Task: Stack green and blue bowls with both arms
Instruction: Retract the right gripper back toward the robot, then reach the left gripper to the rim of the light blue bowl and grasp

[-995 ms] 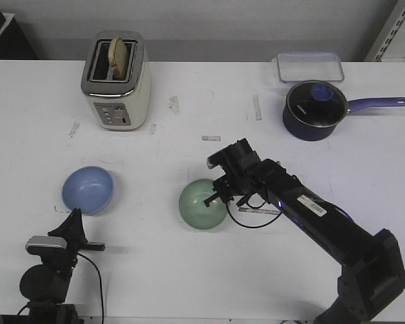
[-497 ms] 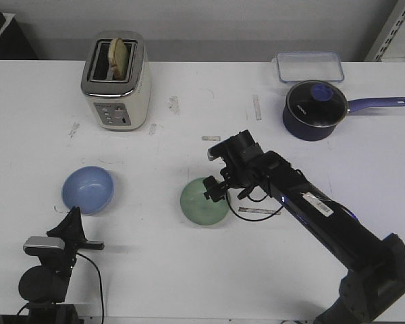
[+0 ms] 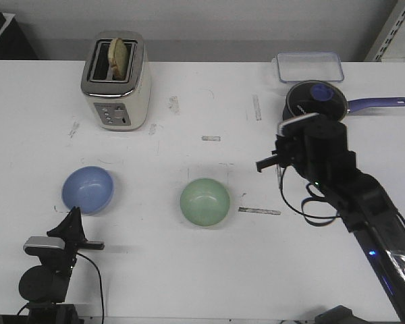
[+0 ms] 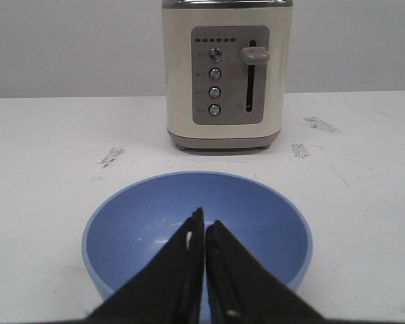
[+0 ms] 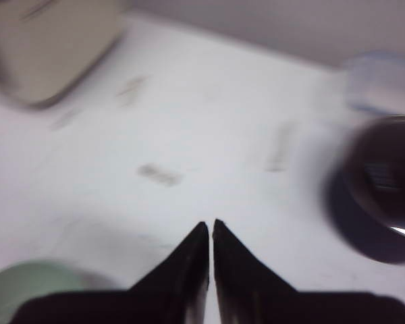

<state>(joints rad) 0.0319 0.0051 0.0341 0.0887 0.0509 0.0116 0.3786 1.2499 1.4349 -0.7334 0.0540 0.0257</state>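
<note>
I'm working over a white table (image 3: 189, 270) marked with scuffs and bits of tape, a grey wall behind it. The pale mint-green glossy round bowl (image 3: 205, 202) sits upright, mouth up and empty, well off to the side of my right gripper (image 3: 268, 164); being round, it has no long axis to speak of. The light periwinkle-blue glossy round bowl (image 3: 88, 190) is also upright and empty, just ahead of my left gripper (image 3: 74, 221); in the left wrist view its rim (image 4: 197, 179) lies right beyond the fingertips (image 4: 197, 219).

The left gripper's fingers are pressed together with nothing between them. The right gripper's fingers (image 5: 197, 239) look closed too, holding nothing, though that wrist view is smeared by motion, so I take it from the thin slit between them.

Beyond the blue bowl stands a cream two-slot toaster (image 3: 116, 81) with a slice of bread (image 3: 120, 57) in one slot. Just behind the right gripper sits a dark navy saucepan with a glass lid and long handle (image 3: 315, 108); its contents I can't make out. Farther back is a clear, empty-looking rectangular plastic container (image 3: 310, 66).

Compared with earlier, the right arm has pulled back from the green bowl's rim towards the saucepan, and the bowl sits free, apparently in the same spot. The left arm hasn't shifted.
</note>
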